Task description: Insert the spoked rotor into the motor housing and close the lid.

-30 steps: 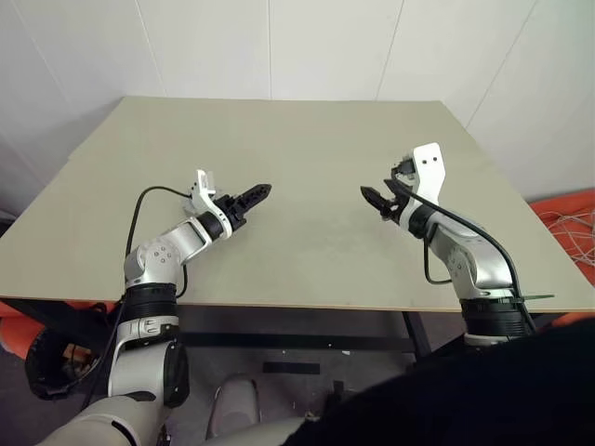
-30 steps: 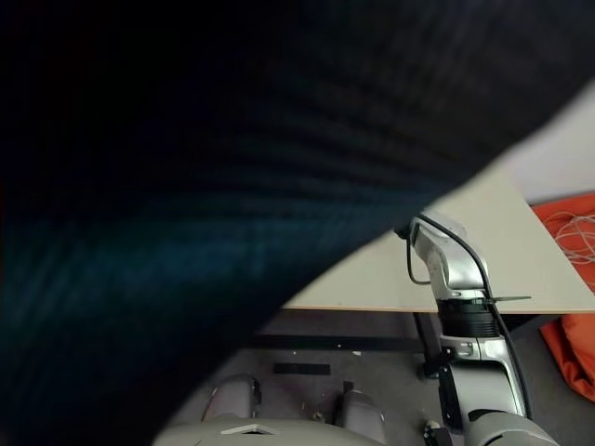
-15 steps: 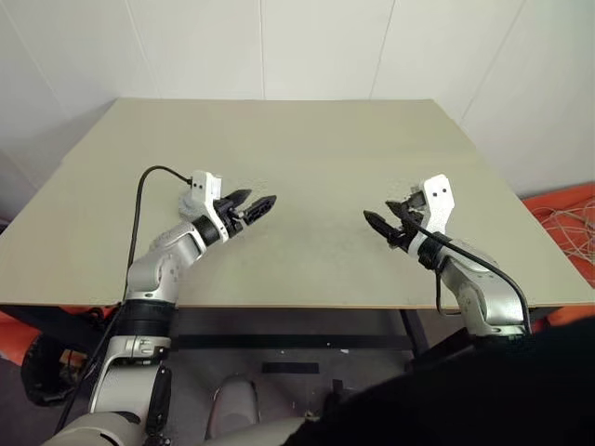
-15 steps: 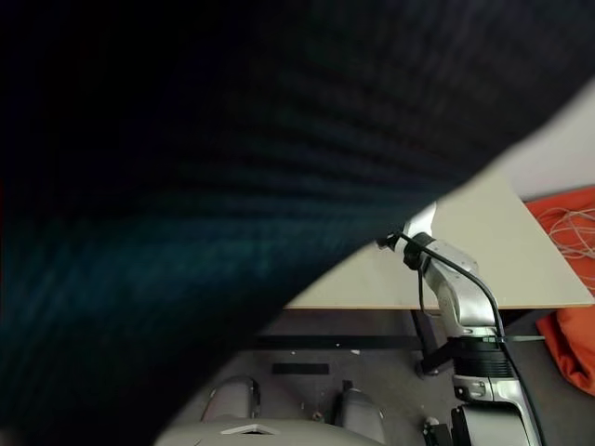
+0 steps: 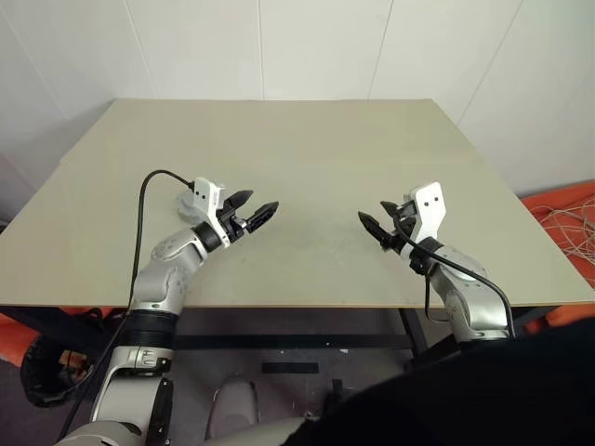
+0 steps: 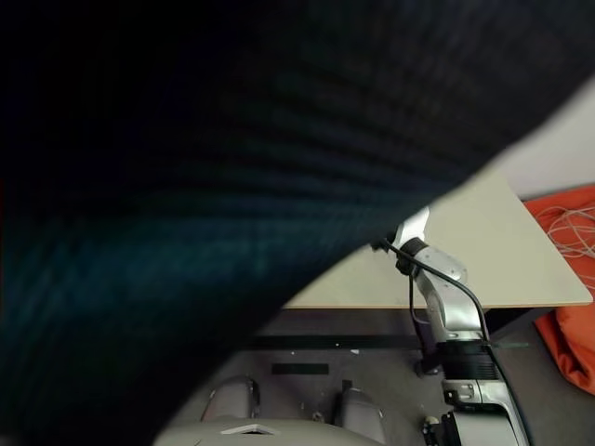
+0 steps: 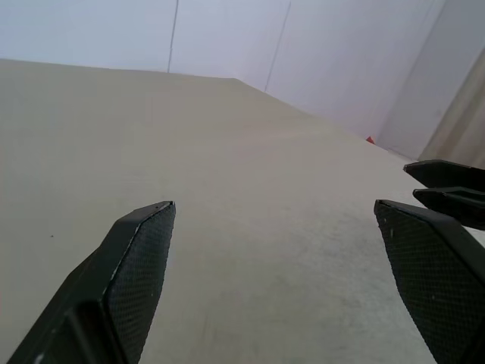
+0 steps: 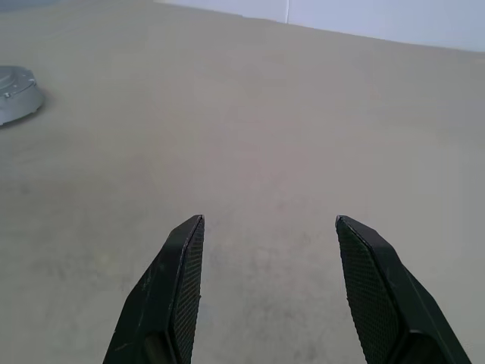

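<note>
Over the near part of the table (image 5: 307, 158), the left gripper (image 5: 253, 210) sits left and the right gripper (image 5: 376, 226) right, tips facing, well apart. A round metal piece (image 8: 15, 93) lies on the table by the left gripper.

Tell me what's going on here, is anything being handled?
Nothing is being handled right now. The robot's left tool and right tool both hover open and empty over the beige rectangular table, pointing toward each other. A flat round silver-grey metal object lies on the table apart from both tools; what part it is cannot be told.
</note>
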